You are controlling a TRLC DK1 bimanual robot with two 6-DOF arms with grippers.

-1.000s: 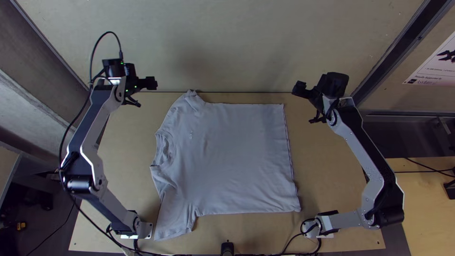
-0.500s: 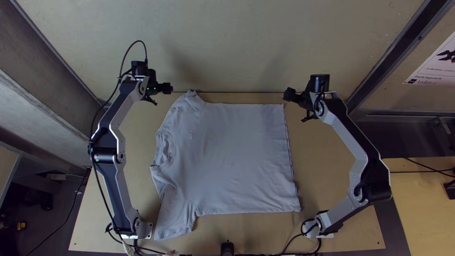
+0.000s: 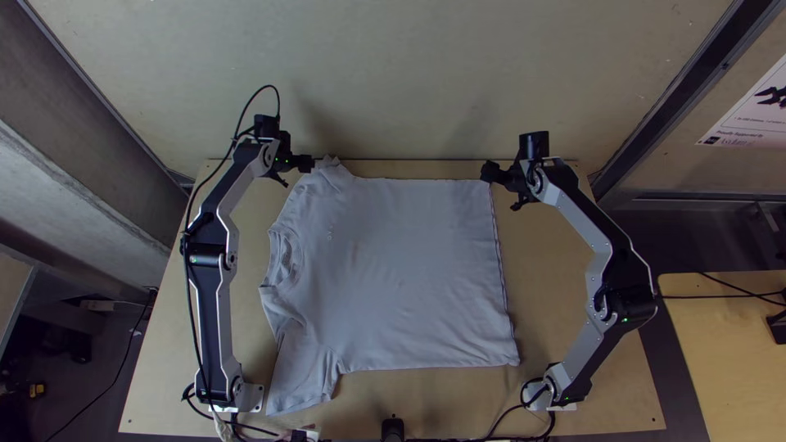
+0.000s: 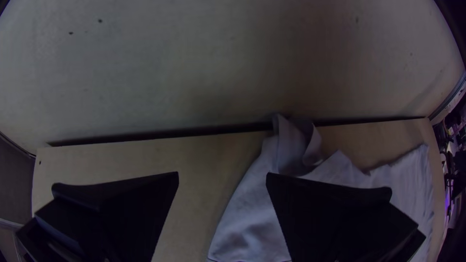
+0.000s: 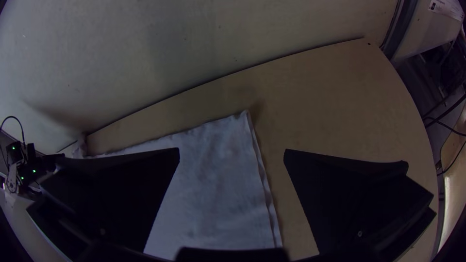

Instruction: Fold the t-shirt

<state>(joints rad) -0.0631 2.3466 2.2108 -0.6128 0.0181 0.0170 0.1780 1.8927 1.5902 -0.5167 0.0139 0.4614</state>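
Note:
A light grey t-shirt lies spread on the table, collar toward the left, hem toward the right, its far sleeve bunched at the table's far edge. My left gripper hovers beside that far sleeve. In the left wrist view my left gripper is open, the sleeve between and beyond its fingers. My right gripper is over the far hem corner. In the right wrist view my right gripper is open, with the shirt's corner beyond the gap.
A pale wall stands right behind the table's far edge. Bare table lies between the hem and the right arm. Cables run along the near edge, with a small black device at its middle.
My left gripper has moved right and toward the near side, up to the far sleeve. My right gripper has moved left to the hem corner. The shirt has stayed as it was.

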